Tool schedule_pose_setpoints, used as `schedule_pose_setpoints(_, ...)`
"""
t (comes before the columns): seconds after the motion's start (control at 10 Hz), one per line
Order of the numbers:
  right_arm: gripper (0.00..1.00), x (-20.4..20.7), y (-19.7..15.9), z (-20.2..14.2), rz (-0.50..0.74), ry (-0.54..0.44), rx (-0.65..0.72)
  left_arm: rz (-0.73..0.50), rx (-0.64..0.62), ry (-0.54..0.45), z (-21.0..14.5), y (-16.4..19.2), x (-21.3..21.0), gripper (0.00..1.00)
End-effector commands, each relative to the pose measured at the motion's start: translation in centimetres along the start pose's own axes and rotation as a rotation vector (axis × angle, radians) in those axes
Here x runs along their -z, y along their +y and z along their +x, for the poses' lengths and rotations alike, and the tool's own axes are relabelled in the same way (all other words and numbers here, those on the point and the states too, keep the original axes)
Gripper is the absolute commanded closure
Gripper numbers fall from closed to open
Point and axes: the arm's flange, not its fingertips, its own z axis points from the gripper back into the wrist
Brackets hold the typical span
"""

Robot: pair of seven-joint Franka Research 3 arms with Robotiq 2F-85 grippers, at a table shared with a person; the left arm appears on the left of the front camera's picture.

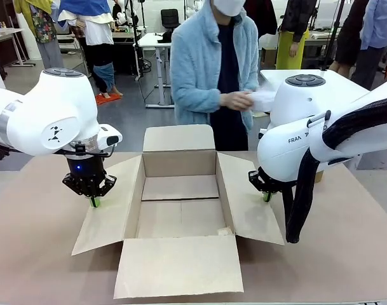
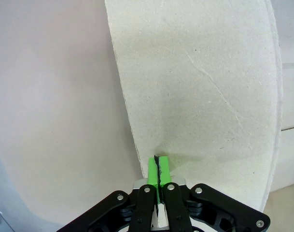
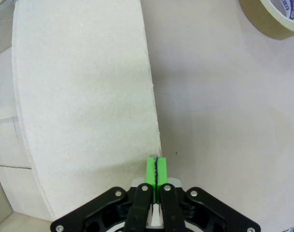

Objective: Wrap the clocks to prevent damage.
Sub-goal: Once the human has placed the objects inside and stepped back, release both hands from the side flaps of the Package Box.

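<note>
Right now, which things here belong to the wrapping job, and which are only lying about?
Belong to the job:
- cardboard box, flaps open
- white sheet in the person's hands
- left gripper and right gripper, both shut, one at each side flap

Only lying about:
- roll of tape on the table, untouched

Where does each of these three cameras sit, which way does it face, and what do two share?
Front: fixed between the arms, facing the person across the table; left claw and right claw flank the open box.
Left wrist: on the left arm, looking down its shut claw at the left flap.
Right wrist: looking down its shut claw at the right flap, tape roll beyond.
Shared: both wrists see a flap edge.
</note>
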Motion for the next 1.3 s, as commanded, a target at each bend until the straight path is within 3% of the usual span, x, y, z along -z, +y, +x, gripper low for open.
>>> schedule_pose_setpoints(0.0,0.99,0.02,0.05,-0.02,-0.006,-0.003,0.006,0.001,0.0,0.002,-0.06,0.01,0.08,1.0)
schedule_pose_setpoints(1.2,0.99,0.02,0.05,-0.02,-0.006,-0.003,0.006,0.001,0.0,0.002,-0.06,0.01,0.08,1.0)
